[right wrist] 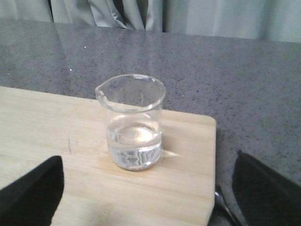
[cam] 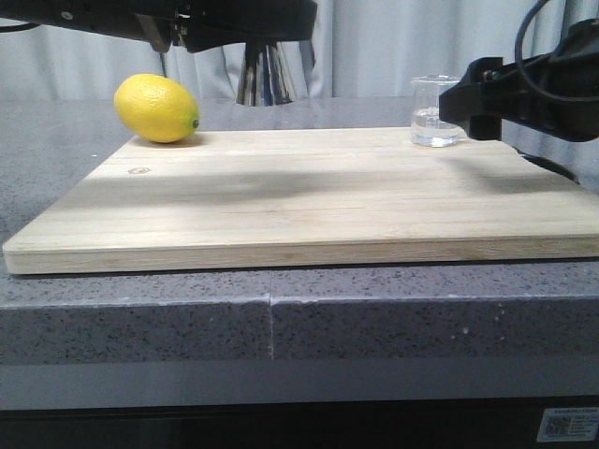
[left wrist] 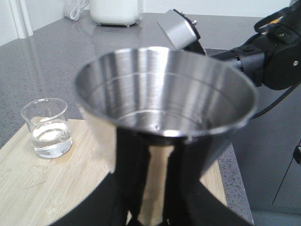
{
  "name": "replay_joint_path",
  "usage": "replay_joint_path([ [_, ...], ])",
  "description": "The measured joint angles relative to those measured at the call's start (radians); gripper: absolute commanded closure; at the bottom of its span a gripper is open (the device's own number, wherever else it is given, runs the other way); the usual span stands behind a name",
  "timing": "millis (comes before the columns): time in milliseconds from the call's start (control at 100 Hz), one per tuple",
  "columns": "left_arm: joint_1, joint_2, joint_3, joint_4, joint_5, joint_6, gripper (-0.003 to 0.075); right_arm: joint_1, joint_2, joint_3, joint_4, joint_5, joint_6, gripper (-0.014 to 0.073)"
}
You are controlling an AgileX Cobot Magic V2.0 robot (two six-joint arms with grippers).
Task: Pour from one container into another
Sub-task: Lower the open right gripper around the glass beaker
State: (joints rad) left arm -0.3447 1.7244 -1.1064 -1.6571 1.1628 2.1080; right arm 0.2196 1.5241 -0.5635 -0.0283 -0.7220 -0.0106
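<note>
L gripper (left wrist: 155, 207) clamped on steel jigger (left wrist: 164, 117), held up w/ cup mouth open, nothing inside. R gripper (right wrist: 146, 188) spread wide, empty, fingers (right wrist: 30, 190) either side of glass beaker (right wrist: 134, 122), not touching. Beaker upright, partly filled w/ clear liquid, near far right corner of wooden board (cam: 299, 196). Lemon (cam: 157, 108) at board's far left.

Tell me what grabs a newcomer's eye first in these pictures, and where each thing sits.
The bright yellow lemon stands out at the far left corner of the pale wooden board. At the far right corner stands the small glass beaker, upright with some clear liquid in it, and the right gripper faces it with its jaws spread wide. The left wrist view is filled by the shiny steel jigger, held up by the left gripper with its open mouth empty.
</note>
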Motion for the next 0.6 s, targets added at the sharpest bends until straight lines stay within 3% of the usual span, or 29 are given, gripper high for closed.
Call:
replay_joint_path([
  [600, 0.000, 0.000, 0.000, 0.000, 0.000, 0.000, 0.0739, 0.000, 0.114, -0.120, -0.032, -0.010, 0.011, -0.0063],
])
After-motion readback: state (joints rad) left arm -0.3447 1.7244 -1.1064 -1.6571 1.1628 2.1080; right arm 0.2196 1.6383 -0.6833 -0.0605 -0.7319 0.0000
